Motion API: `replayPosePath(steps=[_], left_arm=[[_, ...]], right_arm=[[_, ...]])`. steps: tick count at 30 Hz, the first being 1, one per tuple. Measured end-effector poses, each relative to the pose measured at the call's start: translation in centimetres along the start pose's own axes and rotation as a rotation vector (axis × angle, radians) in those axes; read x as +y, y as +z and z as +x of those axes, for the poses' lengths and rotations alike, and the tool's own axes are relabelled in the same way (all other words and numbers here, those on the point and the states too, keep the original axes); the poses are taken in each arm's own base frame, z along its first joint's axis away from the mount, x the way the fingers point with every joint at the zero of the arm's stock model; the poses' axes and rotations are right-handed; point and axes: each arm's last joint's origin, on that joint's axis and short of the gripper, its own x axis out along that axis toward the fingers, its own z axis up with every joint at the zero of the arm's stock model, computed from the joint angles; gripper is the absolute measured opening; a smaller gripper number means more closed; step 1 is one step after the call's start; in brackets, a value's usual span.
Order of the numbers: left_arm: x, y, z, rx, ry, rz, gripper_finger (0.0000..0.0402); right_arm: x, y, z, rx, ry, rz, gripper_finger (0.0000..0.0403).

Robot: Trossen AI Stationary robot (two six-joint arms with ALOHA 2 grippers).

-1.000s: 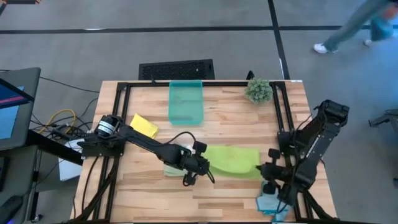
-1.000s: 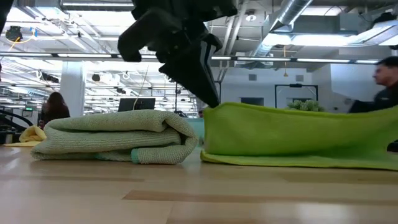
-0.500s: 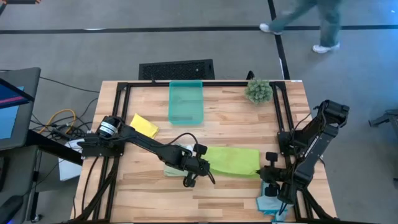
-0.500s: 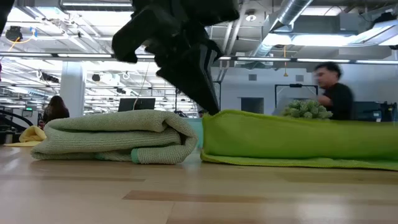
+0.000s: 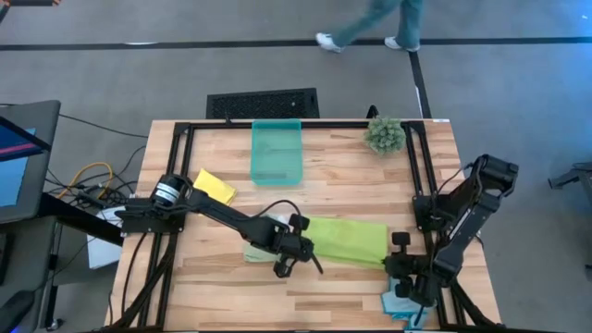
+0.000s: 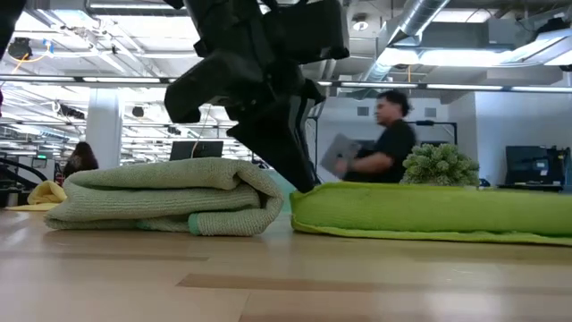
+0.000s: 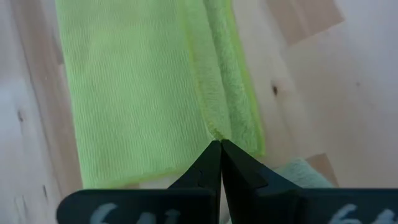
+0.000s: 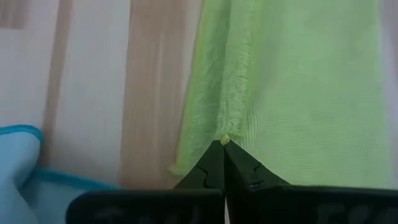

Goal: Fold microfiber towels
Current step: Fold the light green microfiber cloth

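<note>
Lime towel (image 5: 350, 239): folded into a long flat strip, mid-table w/ both grippers at its ends; landmark for the rest.
Left gripper (image 5: 312, 255): at the lime towel's left end, fingers pressed together, pinching the towel's edge; wrist view shows the tips (image 7: 219, 148) meeting right on the fold.
Right gripper (image 5: 389, 264): at the lime towel's right end, near corner; fingers pressed together w/ a bit of the towel's edge nipped at the tips (image 8: 222, 144).
Pale green towel (image 6: 165, 197): folded into a thick bundle, just beside the lime towel's left end, partly under the left arm from above.
Yellow towel (image 5: 214, 187): well left of the lime towel, toward the far side, lying loose.
Blue towel (image 5: 400, 302): at the table's near edge, just past the lime towel's right end, under the right arm.
Teal bin (image 5: 277, 153): beyond the lime towel, at the table's far side.
Plant (image 5: 384, 134): far right corner, beyond the lime towel's right end.
Person (image 6: 380, 141): walking in the room behind the table, carrying sth flat.
</note>
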Motion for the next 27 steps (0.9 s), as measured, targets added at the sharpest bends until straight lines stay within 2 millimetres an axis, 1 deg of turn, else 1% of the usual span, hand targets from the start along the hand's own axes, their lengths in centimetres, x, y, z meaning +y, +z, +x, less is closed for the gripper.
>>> replayPosePath(steps=[6,8,11,16,19,24,27], left_arm=[[0.2,0.1,0.0,-0.007,0.007,-0.005,0.0000],[0.2,0.1,0.0,-0.006,0.007,-0.005,0.0000],[0.2,0.1,0.0,-0.004,0.028,-0.001,0.0000],[0.3,0.1,0.0,-0.003,0.042,-0.002,0.0000],[0.2,0.1,-0.1,0.002,0.082,0.002,0.0000],[0.0,0.5,-0.2,-0.036,0.115,0.032,0.0001],[-0.1,0.7,-0.2,-0.052,0.115,0.034,0.0014]], right_arm=[[0.6,-0.4,1.1,0.024,-0.011,-0.052,0.0017],[0.7,-0.4,1.3,0.022,-0.021,-0.073,0.0026],[0.7,-0.4,1.3,0.025,-0.021,-0.075,0.0050],[0.7,-0.1,0.2,0.071,0.052,-0.085,0.0093],[0.7,0.4,-0.6,0.078,0.111,-0.066,0.0109],[0.5,0.8,-1.6,0.060,0.159,-0.042,0.0110],[0.3,0.9,-1.9,0.050,0.174,-0.032,0.0103]])
